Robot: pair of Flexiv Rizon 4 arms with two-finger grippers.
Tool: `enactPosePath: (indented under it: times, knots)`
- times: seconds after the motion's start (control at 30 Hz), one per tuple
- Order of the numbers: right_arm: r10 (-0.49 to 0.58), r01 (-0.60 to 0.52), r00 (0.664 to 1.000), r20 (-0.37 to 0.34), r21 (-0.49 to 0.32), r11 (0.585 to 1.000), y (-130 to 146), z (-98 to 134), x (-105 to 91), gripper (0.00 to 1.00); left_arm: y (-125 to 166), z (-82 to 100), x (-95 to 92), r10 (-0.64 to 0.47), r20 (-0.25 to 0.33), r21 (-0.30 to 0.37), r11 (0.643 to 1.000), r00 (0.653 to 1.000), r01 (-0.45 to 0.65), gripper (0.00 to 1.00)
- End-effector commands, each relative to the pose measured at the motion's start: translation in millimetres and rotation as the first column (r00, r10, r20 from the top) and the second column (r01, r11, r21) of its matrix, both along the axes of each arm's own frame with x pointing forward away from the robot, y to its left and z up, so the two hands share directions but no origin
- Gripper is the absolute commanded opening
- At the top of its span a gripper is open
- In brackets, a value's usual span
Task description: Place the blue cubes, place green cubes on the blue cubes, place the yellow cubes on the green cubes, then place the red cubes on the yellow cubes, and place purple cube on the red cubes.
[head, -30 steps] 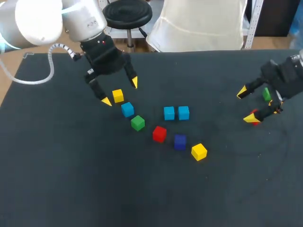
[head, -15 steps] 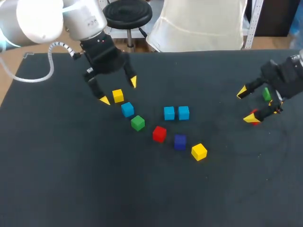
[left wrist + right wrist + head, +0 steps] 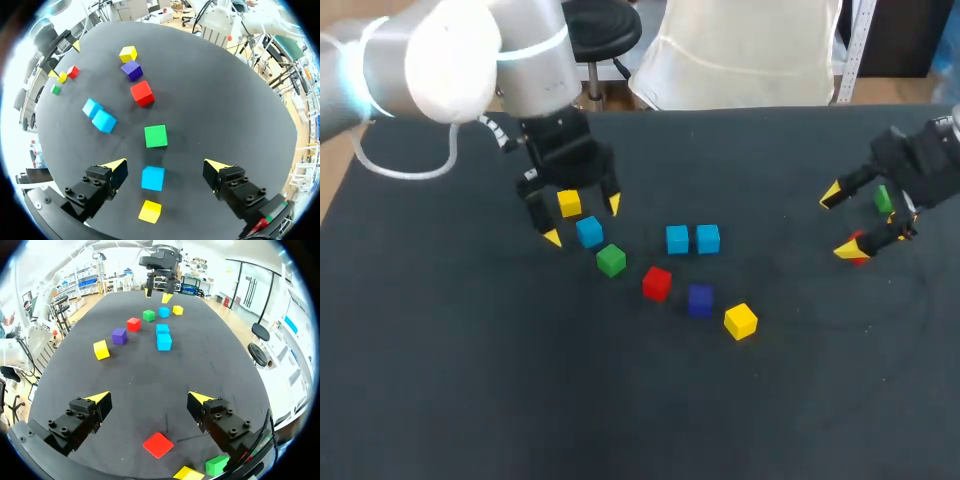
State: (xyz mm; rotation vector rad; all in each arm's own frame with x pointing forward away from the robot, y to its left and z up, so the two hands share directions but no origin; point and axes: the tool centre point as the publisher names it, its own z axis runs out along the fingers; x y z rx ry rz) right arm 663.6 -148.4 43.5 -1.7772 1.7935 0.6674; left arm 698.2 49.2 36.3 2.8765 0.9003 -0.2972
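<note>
Left gripper [image 3: 582, 221] is spread open, blue cube [image 3: 588, 231] seen between its fingers (yellow cube [image 3: 569, 203] just beyond, on the far side). Right gripper [image 3: 838, 222] is held open on the right, above a red cube [image 3: 158, 444].

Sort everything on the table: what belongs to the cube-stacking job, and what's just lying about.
Belongs to the job: three blue cubes, two green cubes, three yellow cubes, two red cubes, one purple cube.

Not stacking pieces: the black table, the left gripper and the right gripper, both open. I see nothing else lying about.
</note>
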Motion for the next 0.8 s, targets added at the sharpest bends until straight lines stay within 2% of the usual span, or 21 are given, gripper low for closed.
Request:
enactPosePath:
  times: [0.03, 0.43, 0.8]
  knots:
    - [0.002, -0.002, 1.000, 0.000, 0.003, 1.000, 0, -1, 0.9, 1.00, -4, -14.5, 12.3, -0.003, -0.018, 0.018, 1.000, 1.000, 0.004, 1.00]
    - [0.002, -0.002, 1.000, 0.000, 0.003, 1.000, 0, -1, 0.9, 1.00, 2, -31.6, 32.8, 0.010, -0.025, 0.019, 1.000, 1.000, -0.009, 1.00]
    - [0.002, -0.002, 1.000, 0.000, 0.003, 1.000, 0, -1, 0.9, 1.00, 10, -36.6, 34.1, 0.013, -0.023, 0.008, 1.000, 1.000, -0.013, 1.00]
